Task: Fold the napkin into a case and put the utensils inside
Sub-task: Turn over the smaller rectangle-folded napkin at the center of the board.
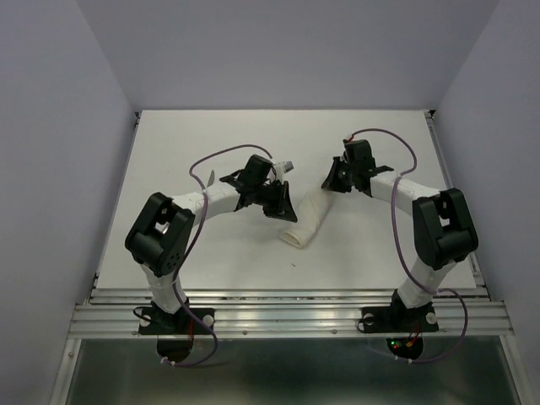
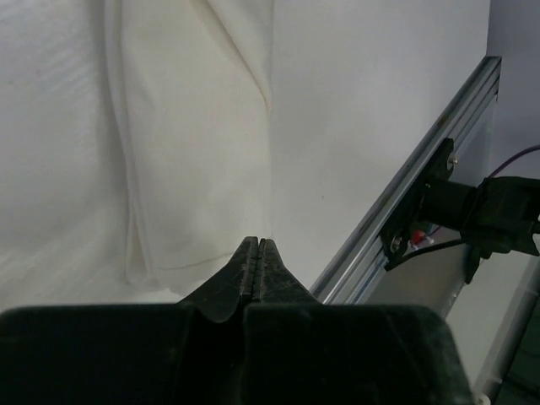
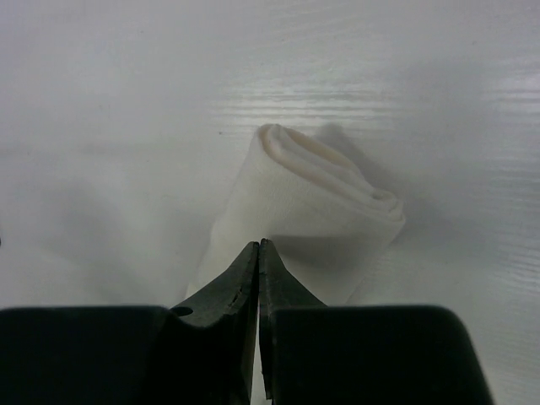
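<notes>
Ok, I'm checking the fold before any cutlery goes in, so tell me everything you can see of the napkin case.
The case is a narrow white pocket of soft layered napkin, lying flat on the table at a slant between the arms. The right wrist view shows its far end open, layers curled round a hollow; lengthwise creases show in the left wrist view. The shut right gripper sits at one end, the shut left gripper alongside; contact is unclear.
</notes>
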You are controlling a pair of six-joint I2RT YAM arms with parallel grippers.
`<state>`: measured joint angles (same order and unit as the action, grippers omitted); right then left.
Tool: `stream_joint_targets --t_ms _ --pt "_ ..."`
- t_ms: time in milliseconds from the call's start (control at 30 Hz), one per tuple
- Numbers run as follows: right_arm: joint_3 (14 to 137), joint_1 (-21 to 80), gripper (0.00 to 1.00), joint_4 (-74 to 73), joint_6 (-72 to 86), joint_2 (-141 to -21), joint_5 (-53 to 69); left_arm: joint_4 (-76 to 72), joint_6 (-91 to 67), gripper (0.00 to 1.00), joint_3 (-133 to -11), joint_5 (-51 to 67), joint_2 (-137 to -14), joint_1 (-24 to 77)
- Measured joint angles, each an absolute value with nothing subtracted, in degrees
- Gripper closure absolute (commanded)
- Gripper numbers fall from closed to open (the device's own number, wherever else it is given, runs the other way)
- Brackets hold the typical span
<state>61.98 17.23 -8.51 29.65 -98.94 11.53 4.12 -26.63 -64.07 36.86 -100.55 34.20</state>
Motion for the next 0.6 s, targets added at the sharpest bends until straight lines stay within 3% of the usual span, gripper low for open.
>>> stream_joint_targets --t_ms 300,600 --pt "66.70 17.23 0.95 -7.46 29.69 -108.14 9.69 2.52 -26.11 1.00 -60.40 36.80 -105.95 35.11" --pt "67.00 17.37 0.94 -6.79 31.38 -109.34 6.31 2.28 -25.32 1.00 -61.78 37.15 -109.65 34.09"
